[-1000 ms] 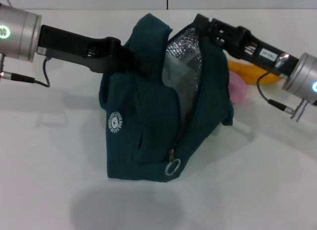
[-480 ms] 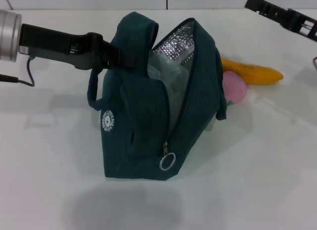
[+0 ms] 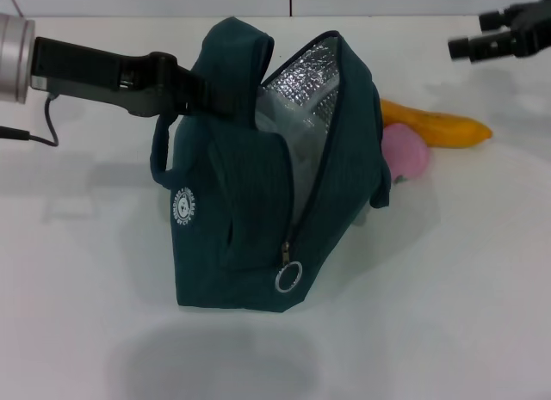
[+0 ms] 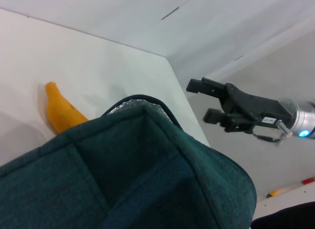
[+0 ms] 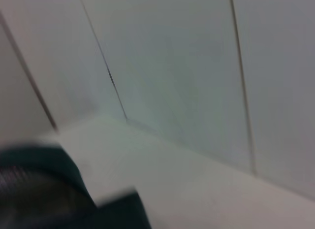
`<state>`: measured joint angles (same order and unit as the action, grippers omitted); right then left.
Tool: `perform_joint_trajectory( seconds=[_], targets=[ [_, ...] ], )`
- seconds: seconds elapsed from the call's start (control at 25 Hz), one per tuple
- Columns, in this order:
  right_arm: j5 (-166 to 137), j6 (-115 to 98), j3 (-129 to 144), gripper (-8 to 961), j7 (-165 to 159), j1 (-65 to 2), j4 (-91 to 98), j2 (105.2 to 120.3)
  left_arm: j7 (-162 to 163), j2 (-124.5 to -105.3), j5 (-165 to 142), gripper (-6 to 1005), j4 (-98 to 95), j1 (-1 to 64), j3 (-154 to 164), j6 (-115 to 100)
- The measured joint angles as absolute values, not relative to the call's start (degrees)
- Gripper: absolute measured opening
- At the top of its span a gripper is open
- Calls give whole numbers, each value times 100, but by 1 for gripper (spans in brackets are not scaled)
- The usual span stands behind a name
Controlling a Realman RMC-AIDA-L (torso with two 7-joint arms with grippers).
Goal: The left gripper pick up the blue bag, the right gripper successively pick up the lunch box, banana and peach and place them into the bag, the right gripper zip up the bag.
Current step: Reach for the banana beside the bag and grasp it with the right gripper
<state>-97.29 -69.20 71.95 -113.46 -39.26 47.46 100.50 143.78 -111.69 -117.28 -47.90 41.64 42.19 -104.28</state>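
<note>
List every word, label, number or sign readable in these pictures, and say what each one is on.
Nothing can be read for certain.
Round white logo on the side of the blue bag: ring of lettering, too small to read.
White label on the right gripper body, seen in the left wrist view: print too small to read.
The banana, peach and left gripper show no text.

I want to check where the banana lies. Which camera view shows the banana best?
The head view: the banana lies on the table to the right of the blue bag, beside the peach, with most of its length visible. The left wrist view shows only one end past the bag's edge. The right wrist view does not show it.
</note>
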Motion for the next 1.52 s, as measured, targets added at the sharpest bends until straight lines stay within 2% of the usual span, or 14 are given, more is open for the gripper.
perform_joint_trajectory(
  seconds=[0.24,0.4,0.52,0.64,0.88,1.2,1.52],
  targets=[
    [-12788,-8093,6434,866,-11993,-4775,5254,10030,14381,-11170,-11724,39,-4790,4157,4219,-10431],
    [-13302,-8303,6338,865,-11408,-5005,5259,10007,14387,-11171,-11724,39,-4790,4162,4219,-10432],
    [-13368,-8249,6326,864,-10890,-5061,5227,10045,14391,-11172,-11724,39,-4790,4170,4219,-10432],
    [-13378,-8125,6321,862,-10383,-5071,5119,10160,14396,-11186,-11724,39,-4790,4196,4219,-10432],
    [-13461,-7934,6325,860,-9731,-5168,4714,10496,14421,-11208,-11724,39,-4790,4205,4224,-10428],
    [-13821,-7303,6382,857,-9454,-5301,4060,10758,14423,-11216,-11724,39,-4790,4263,4234,-10424],
    [-13914,-6724,6376,854,-9333,-5307,3751,10927,14423,-11217,-11736,39,-4783,4319,4263,-10423]
  ],
)
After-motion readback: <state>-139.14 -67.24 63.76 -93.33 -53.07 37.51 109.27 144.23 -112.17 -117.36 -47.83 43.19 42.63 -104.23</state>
